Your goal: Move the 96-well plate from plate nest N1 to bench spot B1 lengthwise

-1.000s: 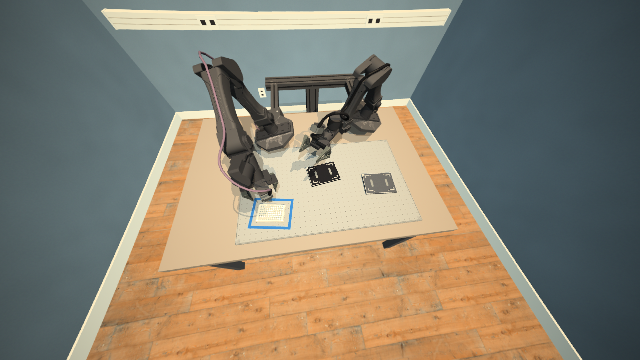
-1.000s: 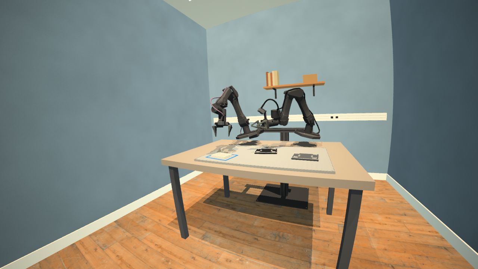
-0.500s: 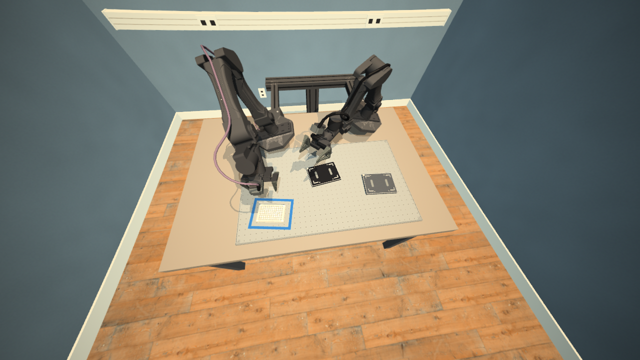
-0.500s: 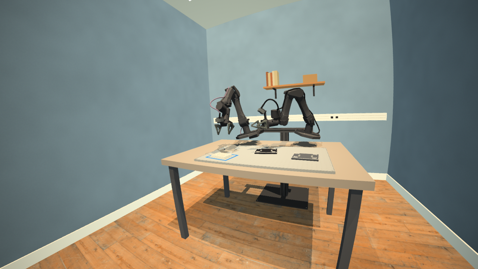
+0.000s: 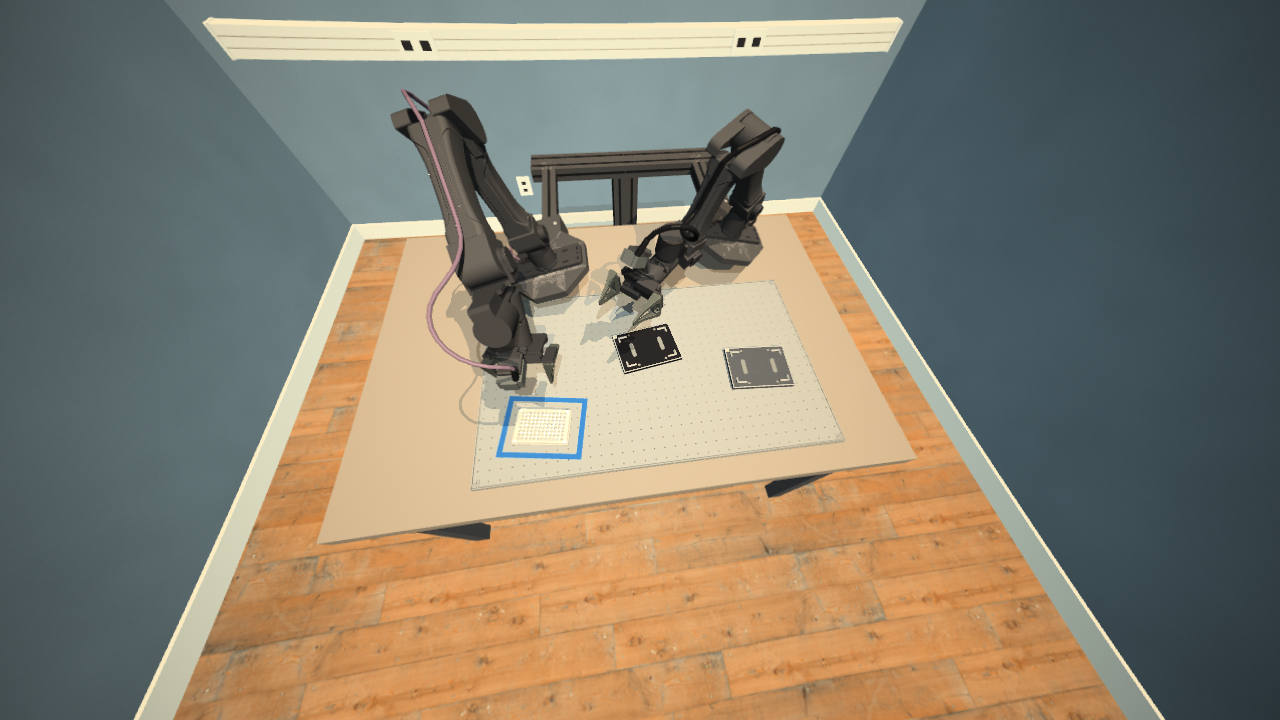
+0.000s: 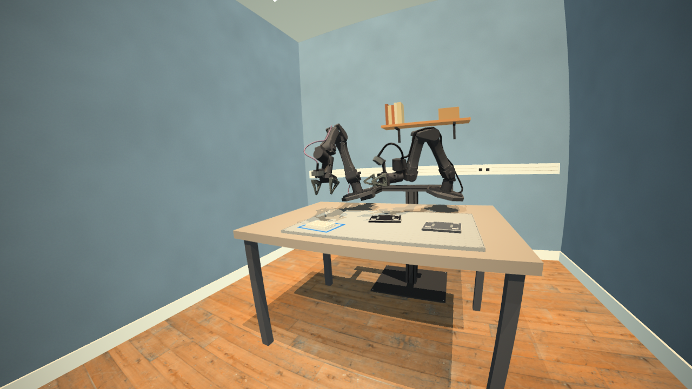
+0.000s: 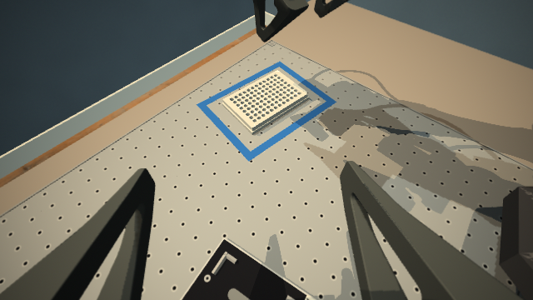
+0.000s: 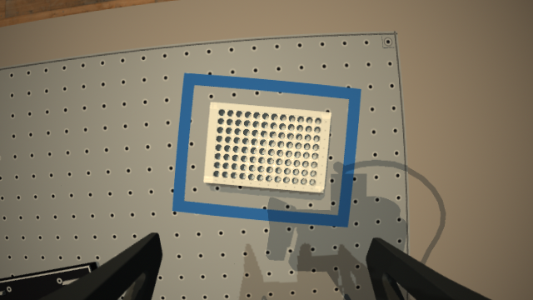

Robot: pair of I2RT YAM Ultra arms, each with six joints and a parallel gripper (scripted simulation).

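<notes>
Showing rows of dark wells, the cream 96-well plate point(image 5: 542, 427) point(image 6: 321, 225) point(image 7: 266, 100) point(image 8: 268, 147) lies flat.

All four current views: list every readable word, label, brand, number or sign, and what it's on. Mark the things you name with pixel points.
No readable text in any view.
96-well plate point(image 5: 541, 427) point(image 6: 320, 225) point(image 7: 266, 100) point(image 8: 268, 147): no row letters or column numbers legible; any rim marks too small to read.
Black nest point(image 5: 647, 348) point(image 6: 384, 219) and grey nest point(image 5: 759, 368) point(image 6: 441, 227): corner marks and slots, no lettering.
Blue outline point(image 5: 503, 428) point(image 6: 327, 231) point(image 7: 226, 133) point(image 8: 178, 142): plain tape.
Book spines point(image 6: 398, 113): nothing legible.
</notes>
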